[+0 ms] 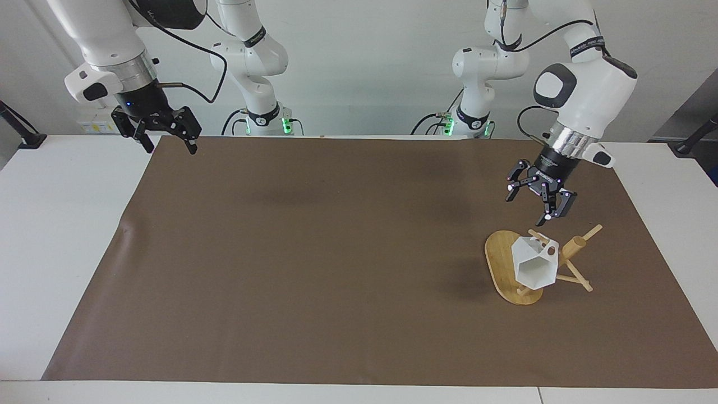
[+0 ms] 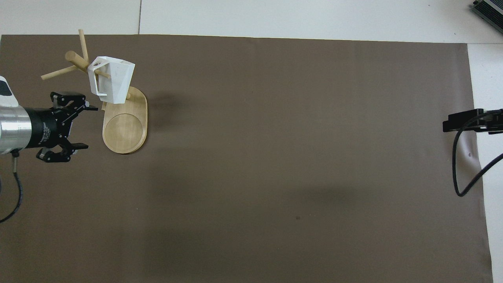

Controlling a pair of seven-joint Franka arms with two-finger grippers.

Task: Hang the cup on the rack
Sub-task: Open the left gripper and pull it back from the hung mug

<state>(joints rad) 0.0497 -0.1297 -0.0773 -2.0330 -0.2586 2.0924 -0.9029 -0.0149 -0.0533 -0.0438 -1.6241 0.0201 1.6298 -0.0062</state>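
Observation:
The white faceted cup hangs by its handle on a thin peg of the bamboo rack, mouth turned away from the robots. It also shows in the overhead view, above the rack's oval base. My left gripper is open and empty, raised over the mat beside the rack and clear of the cup; it also shows in the overhead view. My right gripper is open and empty, waiting in the air over the mat's edge at the right arm's end.
A brown mat covers most of the white table. The rack's post and bare pegs stick out toward the left arm's end. A black cable hangs from the right arm.

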